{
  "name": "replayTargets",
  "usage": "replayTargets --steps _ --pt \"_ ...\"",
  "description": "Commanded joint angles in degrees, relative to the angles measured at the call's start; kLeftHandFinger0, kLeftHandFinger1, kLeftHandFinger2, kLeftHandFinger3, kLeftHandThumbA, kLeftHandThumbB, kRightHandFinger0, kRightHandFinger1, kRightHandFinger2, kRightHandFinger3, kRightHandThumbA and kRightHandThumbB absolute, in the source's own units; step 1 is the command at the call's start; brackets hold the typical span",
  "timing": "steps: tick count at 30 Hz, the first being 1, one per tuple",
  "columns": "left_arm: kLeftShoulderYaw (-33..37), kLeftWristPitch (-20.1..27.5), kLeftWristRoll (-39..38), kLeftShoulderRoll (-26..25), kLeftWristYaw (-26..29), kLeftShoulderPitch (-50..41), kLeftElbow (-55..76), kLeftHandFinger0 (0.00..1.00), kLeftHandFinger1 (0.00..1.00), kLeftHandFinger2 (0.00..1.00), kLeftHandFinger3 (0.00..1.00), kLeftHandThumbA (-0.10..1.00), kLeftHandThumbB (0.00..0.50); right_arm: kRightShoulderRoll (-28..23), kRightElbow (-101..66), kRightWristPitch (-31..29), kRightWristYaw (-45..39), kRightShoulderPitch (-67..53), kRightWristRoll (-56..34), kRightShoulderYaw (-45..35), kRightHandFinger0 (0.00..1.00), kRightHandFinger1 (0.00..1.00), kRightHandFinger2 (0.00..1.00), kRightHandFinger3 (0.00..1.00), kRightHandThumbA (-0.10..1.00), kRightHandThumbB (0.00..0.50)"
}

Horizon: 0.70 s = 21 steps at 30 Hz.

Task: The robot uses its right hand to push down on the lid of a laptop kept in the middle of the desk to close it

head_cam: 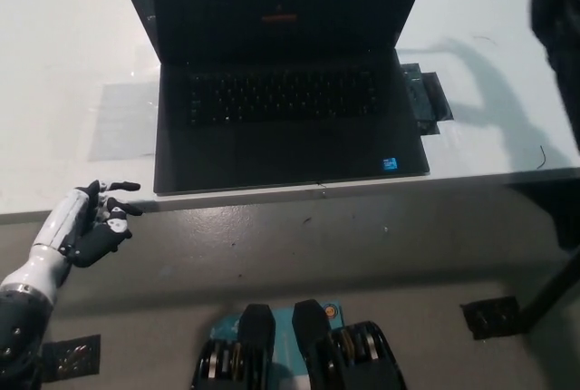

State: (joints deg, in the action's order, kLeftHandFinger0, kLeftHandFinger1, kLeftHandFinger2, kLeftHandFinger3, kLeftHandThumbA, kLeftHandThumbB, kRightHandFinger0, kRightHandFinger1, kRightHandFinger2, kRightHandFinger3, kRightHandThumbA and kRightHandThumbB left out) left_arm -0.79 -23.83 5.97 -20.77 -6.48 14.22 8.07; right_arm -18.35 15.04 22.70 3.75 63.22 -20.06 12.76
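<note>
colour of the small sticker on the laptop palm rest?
Blue, on the sticker at the laptop's lower right corner; head view.

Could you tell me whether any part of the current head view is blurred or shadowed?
In the head view, the black right arm at the upper right edge is smeared by motion blur, and it casts a soft shadow on the white desk beside the open laptop; the white left hand at lower left is sharp.

1. The white left hand [91, 222] is seen at about eight o'clock, held open with fingers apart and nothing grasped.
2. The black right arm [557, 36] is seen blurred at two o'clock; its hand is cut off.
</note>
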Motion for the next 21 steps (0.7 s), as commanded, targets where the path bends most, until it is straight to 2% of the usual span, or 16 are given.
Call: replayTargets --steps 1,3,4,5,6,8,10,11,12,13,16,17,19,20,21 --pt "-0.01 1.11 0.66 -1.85 -1.09 1.88 1.43 0.32 0.41 0.56 0.69 0.03 0.004 1.34 3.43 -7.59 -4.95 6.19 6.14 0.45 0.86 0.77 0.73 0.85 1.0 0.321" --pt "-0.05 0.82 0.17 -1.68 -1.37 1.98 1.89 0.32 0.4 0.54 0.69 0.0 0.003 2.67 6.31 -9.51 -6.0 7.54 7.16 0.76 0.84 0.76 0.72 0.83 1.0 0.318" --pt "0.22 0.93 0.3 -1.69 -1.48 2.17 2.03 0.31 0.38 0.52 0.67 -0.03 0.0 3.2 9.66 -12.3 -7.34 8.54 8.26 1.38 0.82 0.74 0.7 0.81 1.0 0.348" --pt "0.38 1.27 0.39 -1.72 -1.59 2.3 1.96 0.31 0.38 0.52 0.67 -0.04 0.0 3.38 11.0 -13.51 -7.88 8.9 9.0 1.54 0.81 0.73 0.68 0.8 1.0 0.348" --pt "0.49 1.31 0.38 -1.64 -1.65 2.46 1.81 0.31 0.38 0.52 0.67 -0.04 0.003 3.59 12.7 -14.13 -8.21 9.68 10.24 2.32 0.81 0.72 0.67 0.79 1.0 0.386" --pt "0.69 0.77 0.64 -1.67 -1.62 2.65 2.01 0.35 0.42 0.56 0.69 -0.05 0.001 4.38 15.74 -16.09 -8.36 10.8 12.08 3.35 0.84 0.73 0.66 0.77 1.0 0.403" --pt "1.32 0.59 1.31 -1.8 -1.74 3.09 1.82 0.39 0.44 0.59 0.72 -0.06 0.0 5.03 18.34 -18.14 -8.37 11.31 13.57 3.73 0.88 0.73 0.66 0.76 1.0 0.398" --pt "1.33 0.76 1.1 -1.68 -1.8 3.25 1.66 0.4 0.45 0.6 0.73 -0.07 0.0 5.22 18.85 -18.29 -8.23 11.32 14.2 3.86 0.93 0.74 0.65 0.76 1.0 0.396" --pt "1.44 1.16 1.08 -1.71 -1.92 3.32 1.51 0.4 0.45 0.59 0.73 -0.08 0.0 5.28 20.39 -20.07 -8.38 11.42 15.21 4.29 0.93 0.74 0.66 0.77 1.0 0.388" --pt "1.43 1.21 0.93 -1.73 -2.1 3.36 1.53 0.4 0.45 0.59 0.74 -0.08 0.0 5.26 22.5 -21.9 -8.31 11.52 17.22 5.59 1.0 0.78 0.71 0.79 1.0 0.398" --pt "1.7 1.05 1.07 -1.91 -2.34 3.65 1.78 0.4 0.45 0.59 0.72 -0.07 0.0 4.98 25.71 -23.42 -8.81 11.13 19.26 6.68 1.0 0.81 0.74 0.82 1.0 0.399" --pt "1.76 1.1 1.14 -1.94 -2.33 3.71 1.7 0.4 0.46 0.59 0.72 -0.05 0.001 4.86 26.64 -24.43 -8.89 11.11 19.95 7.06 1.0 0.81 0.75 0.82 1.0 0.383" --pt "1.83 0.82 1.1 -2.17 -2.51 3.96 1.77 0.41 0.46 0.59 0.72 -0.03 0.0 4.78 28.64 -25.92 -8.77 11.26 21.18 7.46 1.0 0.82 0.75 0.82 1.0 0.407" --pt "1.84 0.95 1.05 -2.22 -2.56 3.93 1.77 0.4 0.46 0.59 0.71 -0.03 0.0 4.75 29.29 -26.41 -8.48 11.05 21.74 7.61 1.0 0.82 0.75 0.82 1.0 0.4" --pt "1.91 1.17 1.11 -2.3 -2.57 3.99 1.46 0.4 0.46 0.58 0.7 -0.02 0.005 4.78 30.92 -27.28 -8.41 11.1 22.15 7.71 1.0 0.82 0.74 0.81 1.0 0.426"
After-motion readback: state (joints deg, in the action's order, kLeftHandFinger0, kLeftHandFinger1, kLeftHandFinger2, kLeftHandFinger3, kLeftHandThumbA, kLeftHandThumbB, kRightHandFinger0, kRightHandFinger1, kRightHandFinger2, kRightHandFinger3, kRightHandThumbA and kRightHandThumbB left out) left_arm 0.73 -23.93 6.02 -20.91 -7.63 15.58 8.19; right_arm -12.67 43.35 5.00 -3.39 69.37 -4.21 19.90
